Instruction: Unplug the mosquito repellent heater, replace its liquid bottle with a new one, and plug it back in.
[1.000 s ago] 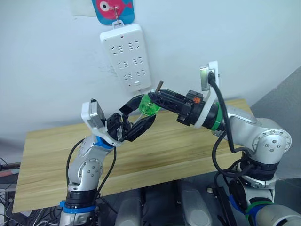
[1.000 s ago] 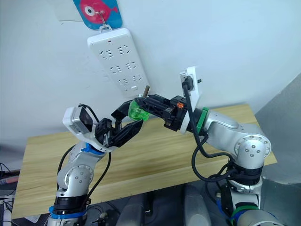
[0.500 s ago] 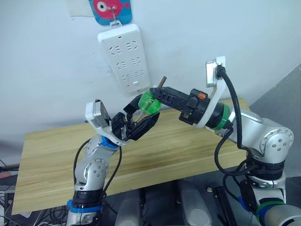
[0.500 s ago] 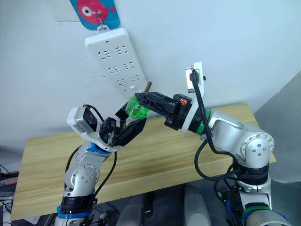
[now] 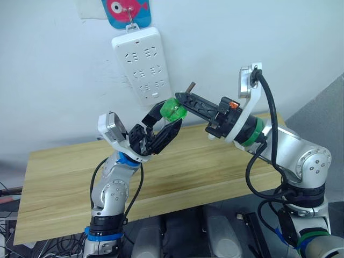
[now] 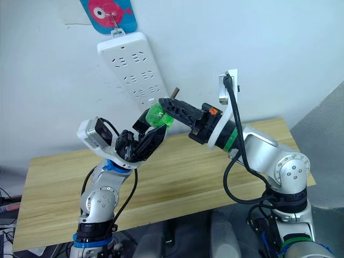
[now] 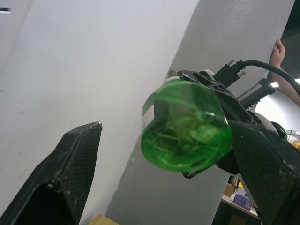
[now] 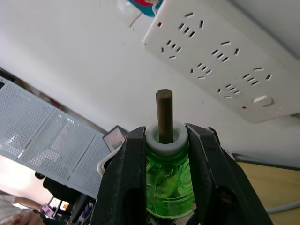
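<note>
A green liquid bottle is held up in the air at mid-scene, well above the wooden desk, pinched at its neck between the two black fingers of the right gripper. From the right wrist view, the fingers are seen pressed against either side of the bottle's white collar, out of which a dark brown wick stands straight.

The left gripper is raised toward the bottle from about 7 o'clock, its jaws spread wide. One finger lies above and to the 9 o'clock side of the bottle's base, the other below it; whether either finger touches the green plastic cannot be told. In the left wrist view the round bottom of the bottle is seen between the two fingertips, nearer to the one on the side of the right gripper, with a clear gap to the other.

A long white power strip is hung on the wall at 12 o'clock from the bottle, tilted, below a blue card with a pink fish. Its lower end comes close to the bottle in the head views, the wick tip lying just beside it toward 2 o'clock.

A person's hand is seen resting on a wall edge in the left wrist view.
</note>
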You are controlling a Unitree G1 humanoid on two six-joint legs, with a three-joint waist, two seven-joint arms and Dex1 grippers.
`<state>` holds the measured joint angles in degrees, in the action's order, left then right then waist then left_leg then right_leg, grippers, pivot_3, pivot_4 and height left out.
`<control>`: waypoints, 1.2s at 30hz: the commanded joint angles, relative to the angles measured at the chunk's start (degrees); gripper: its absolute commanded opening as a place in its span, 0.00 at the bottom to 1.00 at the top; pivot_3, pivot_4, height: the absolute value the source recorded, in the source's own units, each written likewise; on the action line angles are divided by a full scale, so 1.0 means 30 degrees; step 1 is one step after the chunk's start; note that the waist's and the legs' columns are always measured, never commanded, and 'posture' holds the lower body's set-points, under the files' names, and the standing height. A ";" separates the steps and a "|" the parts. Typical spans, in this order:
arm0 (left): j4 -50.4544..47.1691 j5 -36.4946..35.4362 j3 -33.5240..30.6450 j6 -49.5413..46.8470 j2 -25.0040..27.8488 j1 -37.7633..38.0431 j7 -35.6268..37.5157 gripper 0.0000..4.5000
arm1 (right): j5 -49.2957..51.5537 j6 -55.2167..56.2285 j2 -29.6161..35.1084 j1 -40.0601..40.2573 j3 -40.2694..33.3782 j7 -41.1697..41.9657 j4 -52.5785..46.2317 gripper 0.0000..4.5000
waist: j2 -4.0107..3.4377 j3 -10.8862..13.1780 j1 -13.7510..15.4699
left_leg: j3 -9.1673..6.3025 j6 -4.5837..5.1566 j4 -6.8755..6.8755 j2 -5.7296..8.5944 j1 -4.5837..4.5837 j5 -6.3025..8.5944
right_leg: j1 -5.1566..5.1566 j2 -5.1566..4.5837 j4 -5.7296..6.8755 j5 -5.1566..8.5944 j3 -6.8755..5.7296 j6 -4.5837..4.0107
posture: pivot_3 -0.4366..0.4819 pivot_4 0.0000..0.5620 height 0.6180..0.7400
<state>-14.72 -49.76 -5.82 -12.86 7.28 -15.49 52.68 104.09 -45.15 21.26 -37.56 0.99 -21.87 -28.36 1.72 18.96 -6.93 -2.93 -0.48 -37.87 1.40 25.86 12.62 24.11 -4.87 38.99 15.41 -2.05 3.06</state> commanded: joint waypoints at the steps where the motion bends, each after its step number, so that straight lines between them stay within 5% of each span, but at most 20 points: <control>1: -0.0287 -0.0229 0.0185 0.0233 -0.0323 -0.0168 -0.0122 1.00 | 0.0620 0.0656 0.0054 -0.0158 0.0006 -0.0174 -0.0472 0.18 | 0.0001 0.0000 0.0005 | -0.0001 0.0000 0.0000 0.0000 0.0000 0.0000 | -0.0001 0.0000 -0.0001 0.0000 -0.0001 0.0000 | 0.17 0.63 0.95; 7: -0.0365 -0.0527 0.0212 0.0023 -0.0505 -0.0302 -0.0259 1.00 | 0.0654 0.0925 0.0231 -0.0137 0.0211 -0.0320 -0.0498 0.18 | 0.0001 0.0001 0.0015 | -0.0001 0.0001 0.0000 0.0000 0.0001 0.0001 | 0.0000 0.0004 -0.0002 0.0000 0.0001 0.0000 | 0.17 0.63 0.95; 14: -0.0455 -0.0662 0.0061 -0.0032 -0.0474 -0.0532 -0.0595 0.61 | 0.0607 0.1123 0.0408 -0.0041 0.0390 -0.0326 -0.0547 0.18 | 0.0001 0.0001 0.0045 | -0.0002 0.0002 0.0001 0.0000 0.0002 0.0001 | 0.0000 0.0004 -0.0006 0.0001 0.0002 0.0001 | 0.17 0.63 0.95; 30: -0.0589 -0.0806 0.0057 -0.0196 -0.0324 -0.0640 -0.0853 0.51 | 0.0741 0.1240 0.0622 0.0112 0.0551 -0.0308 -0.0503 0.18 | 0.0003 0.0003 0.0097 | 0.0000 0.0004 0.0001 0.0000 0.0002 0.0002 | 0.0000 0.0004 -0.0009 0.0001 0.0007 0.0001 | 0.18 0.64 0.95; 36: -0.0686 -0.0767 -0.0012 -0.0183 -0.0201 -0.0629 -0.0860 0.51 | 0.0583 0.1276 0.0740 0.0007 0.0341 -0.0051 -0.0212 0.66 | 0.0003 0.0003 0.0109 | -0.0001 0.0005 0.0002 0.0000 0.0003 0.0003 | 0.0001 0.0004 -0.0011 0.0001 0.0007 0.0002 | 0.18 0.63 0.95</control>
<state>-14.75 -50.95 -5.51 -13.69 6.56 -17.12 50.11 104.97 -41.86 23.06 -37.21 2.63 -22.71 -28.30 1.73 18.97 -6.60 -2.93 -0.47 -37.86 1.40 25.87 12.63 24.11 -4.85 38.96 15.42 -2.03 3.07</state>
